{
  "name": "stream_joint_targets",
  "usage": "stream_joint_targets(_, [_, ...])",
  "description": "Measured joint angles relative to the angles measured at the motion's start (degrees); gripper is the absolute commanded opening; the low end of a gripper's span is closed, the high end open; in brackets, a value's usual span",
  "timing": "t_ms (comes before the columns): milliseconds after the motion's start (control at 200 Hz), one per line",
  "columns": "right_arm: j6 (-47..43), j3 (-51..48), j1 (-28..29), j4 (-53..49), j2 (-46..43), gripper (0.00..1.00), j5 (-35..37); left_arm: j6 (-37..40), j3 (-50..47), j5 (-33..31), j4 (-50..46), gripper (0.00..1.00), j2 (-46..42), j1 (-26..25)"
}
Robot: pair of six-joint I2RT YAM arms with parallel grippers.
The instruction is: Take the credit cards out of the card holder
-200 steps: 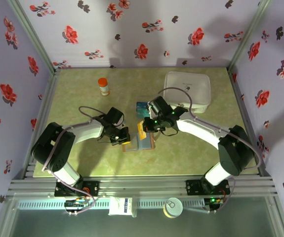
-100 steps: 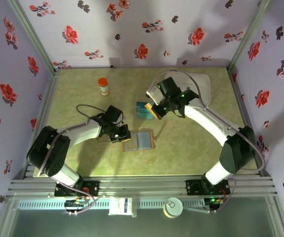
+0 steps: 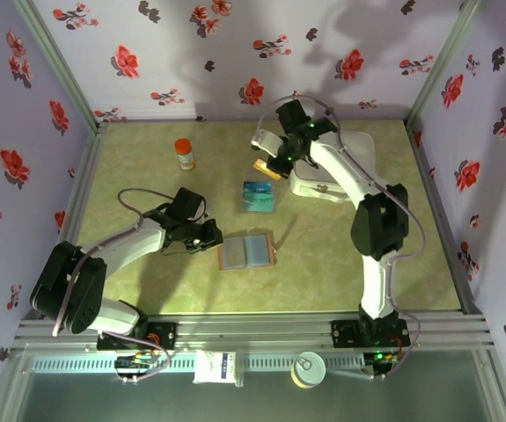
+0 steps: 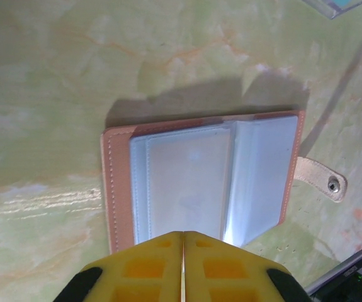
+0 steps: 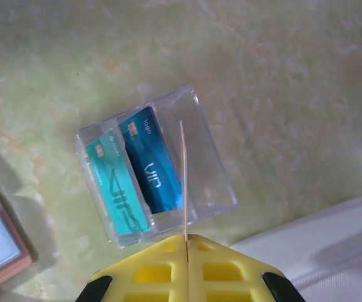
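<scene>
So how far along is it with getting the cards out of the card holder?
Done: two teal cards lie in the clear tray. In hand: the right pincer is shut on a thin card, held edge-on above that tray. Left: setting it down. The card holder lies open, its visible pockets looking empty; the left pincer is shut near its edge.

Your scene: small orange-capped bottle [image 3: 184,154] upright, far left | white square lidded container [image 3: 358,151] far right | clear tray [image 5: 213,170] between them, nearer you | green marbled tabletop [image 3: 147,290] | red-flower walls [image 3: 191,61] on three sides
</scene>
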Motion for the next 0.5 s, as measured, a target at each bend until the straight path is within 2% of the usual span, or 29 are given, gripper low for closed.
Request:
stream_joint_targets(290, [-5.97, 18.95, -0.61, -8.61, 15.32, 0.00, -2.27, -0.04, -1.68, -0.35, -0.35, 0.08, -0.02, 0.46])
stream_joint_targets(455, [-7.48, 21.51, -0.70, -11.32, 18.58, 0.00, -2.27, -0.04, -2.32, -0.35, -0.28, 0.08, -0.02, 0.57])
stream_joint_targets(500, [-7.61, 21.51, -0.70, -11.93, 18.73, 0.07, -2.27, -0.04, -2.49, -0.35, -0.28, 0.08, -0.02, 0.68])
